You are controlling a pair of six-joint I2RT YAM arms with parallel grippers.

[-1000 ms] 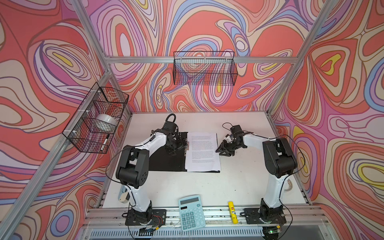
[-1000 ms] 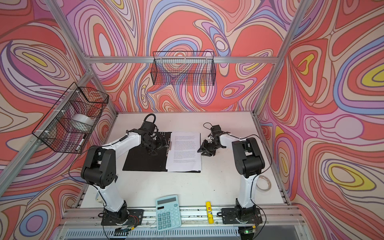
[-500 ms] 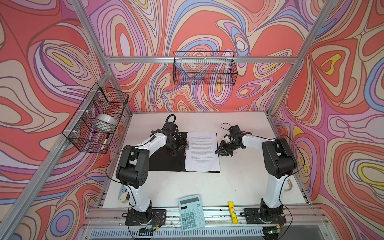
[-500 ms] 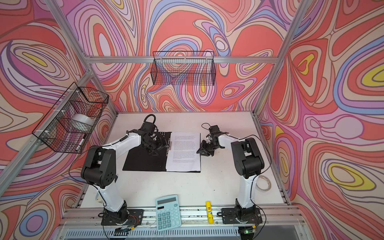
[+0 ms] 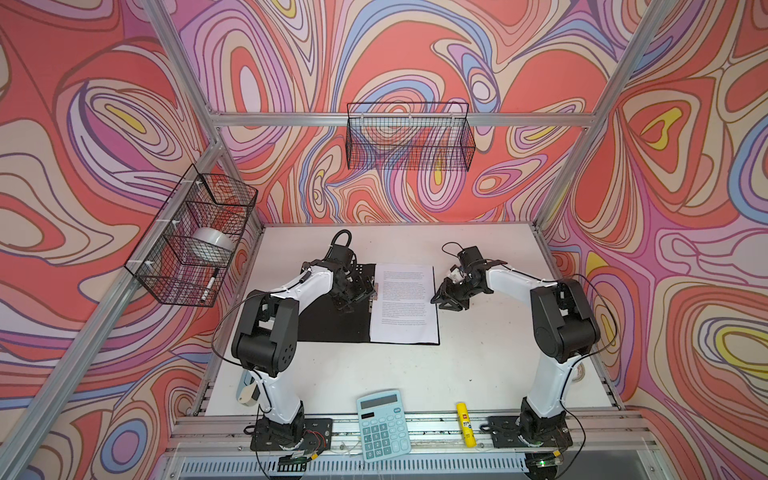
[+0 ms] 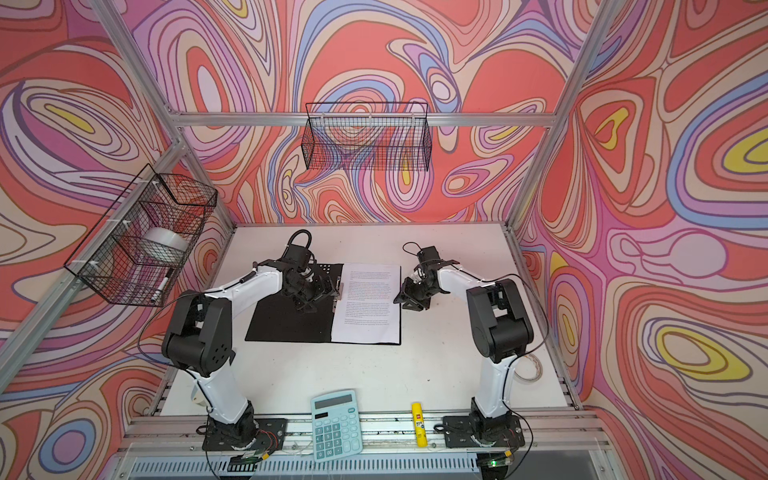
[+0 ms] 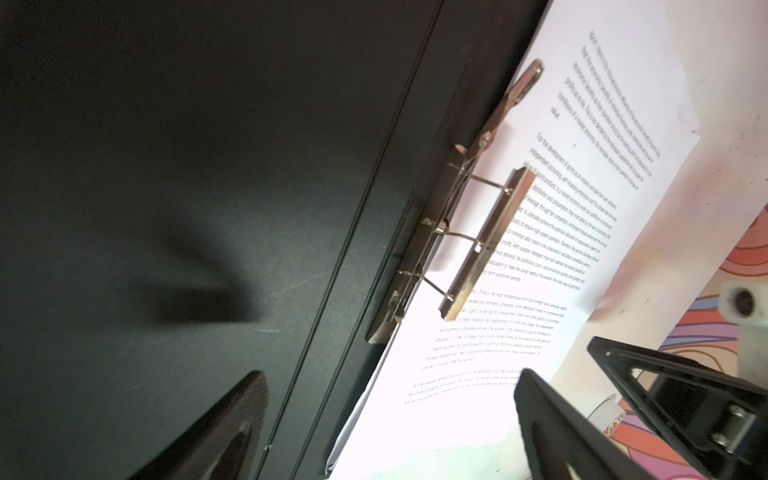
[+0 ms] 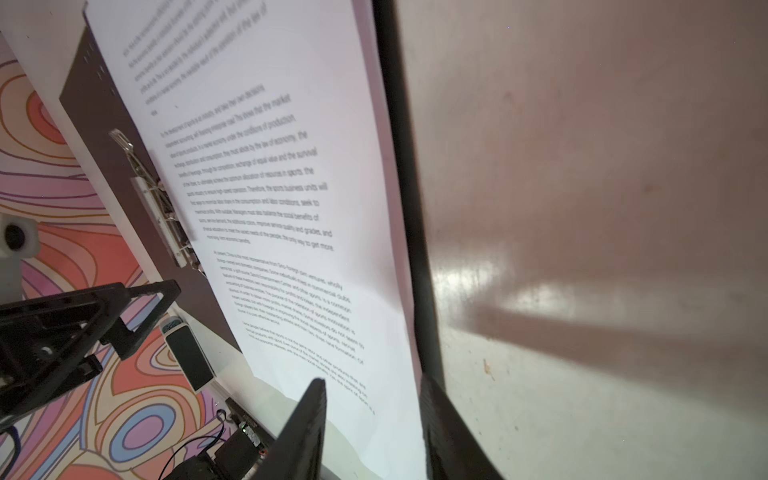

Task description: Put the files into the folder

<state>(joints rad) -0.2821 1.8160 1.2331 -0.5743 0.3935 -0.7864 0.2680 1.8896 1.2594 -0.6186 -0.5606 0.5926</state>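
White text-covered files (image 5: pixel 405 303) lie on open black folder (image 5: pixel 328 328)

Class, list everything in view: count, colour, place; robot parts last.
folder: 1, black inside, open on table
files: 1 stack, white, on folder's right half
clip: 1, metal, at folder's spine
calculator: 1, pale blue, front rail
glue stick: 1, yellow, front rail
baskets: 2, black wire, left and back walls
tape roll: 1, whitish, left basket
marker: 1, white, left basket
left gripper: 1, black, open near clip
right gripper: 1, black, open at files' right edge
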